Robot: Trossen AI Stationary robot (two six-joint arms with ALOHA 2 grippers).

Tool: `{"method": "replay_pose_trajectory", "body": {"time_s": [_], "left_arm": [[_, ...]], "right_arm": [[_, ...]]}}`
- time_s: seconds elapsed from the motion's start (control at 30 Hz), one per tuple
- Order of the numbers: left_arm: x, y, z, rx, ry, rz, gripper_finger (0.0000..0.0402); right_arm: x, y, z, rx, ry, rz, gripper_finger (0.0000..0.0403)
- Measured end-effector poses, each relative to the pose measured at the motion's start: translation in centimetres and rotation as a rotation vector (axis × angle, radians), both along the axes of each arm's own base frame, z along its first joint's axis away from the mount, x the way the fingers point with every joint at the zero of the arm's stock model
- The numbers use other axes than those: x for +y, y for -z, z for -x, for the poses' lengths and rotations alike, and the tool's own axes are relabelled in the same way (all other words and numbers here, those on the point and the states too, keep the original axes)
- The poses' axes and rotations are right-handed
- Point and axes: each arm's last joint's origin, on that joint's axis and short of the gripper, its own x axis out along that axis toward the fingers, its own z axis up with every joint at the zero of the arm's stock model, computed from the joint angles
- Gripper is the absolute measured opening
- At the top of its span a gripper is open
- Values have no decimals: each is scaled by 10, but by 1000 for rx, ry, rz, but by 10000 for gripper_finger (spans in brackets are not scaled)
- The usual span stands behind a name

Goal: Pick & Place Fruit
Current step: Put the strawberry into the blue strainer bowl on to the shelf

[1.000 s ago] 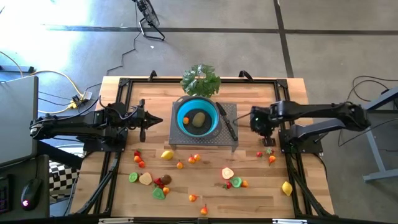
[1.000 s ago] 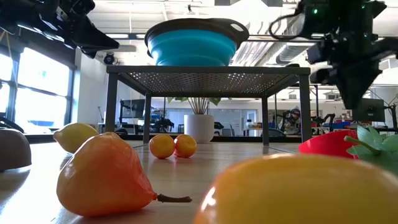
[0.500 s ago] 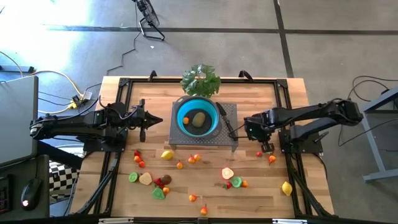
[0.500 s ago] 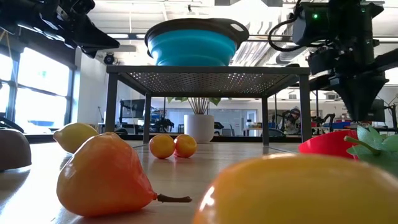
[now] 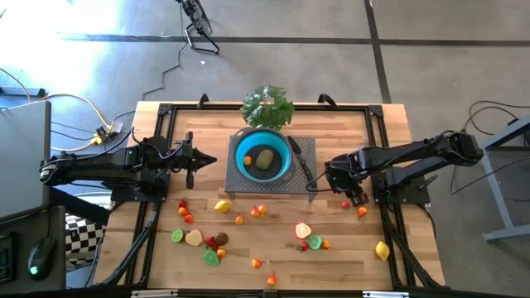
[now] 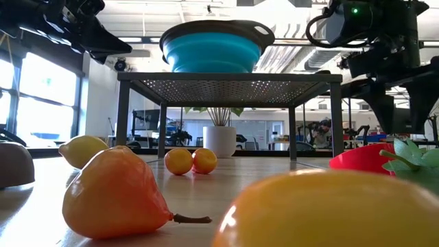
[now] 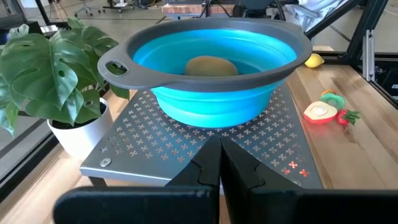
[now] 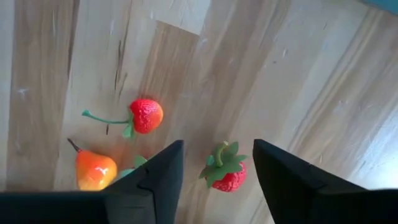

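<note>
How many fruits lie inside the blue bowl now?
2 in the blue bowl: a brownish fruit at its middle, a small orange fruit beside it; none seems hidden.

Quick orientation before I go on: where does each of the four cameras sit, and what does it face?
High: overhead, straight down on table, both arms and blue bowl.
Low: table height, level across fruit toward rack; arms enter from above.
Left wrist: behind shut left gripper, facing the bowl.
Right wrist: above the wood, open right gripper over a strawberry.
Shared: bowl in high, low, left wrist.
</note>
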Motion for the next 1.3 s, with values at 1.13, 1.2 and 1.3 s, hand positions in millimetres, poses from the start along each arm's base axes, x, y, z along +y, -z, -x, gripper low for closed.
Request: {"method": "replay_pose_trajectory", "body": {"time_s": [1.13, 1.2, 1.3], "left_arm": [[0, 0, 0, 2, 0, 0, 0], [0, 0, 0, 2, 0, 0, 0], [0, 0, 0, 4, 0, 1, 0]], "right_arm": [[-2, 35, -17, 176, -6, 78, 160], [-2, 34, -16, 179, -6, 77, 160], [-2, 34, -16, 180, -6, 57, 160]]}}
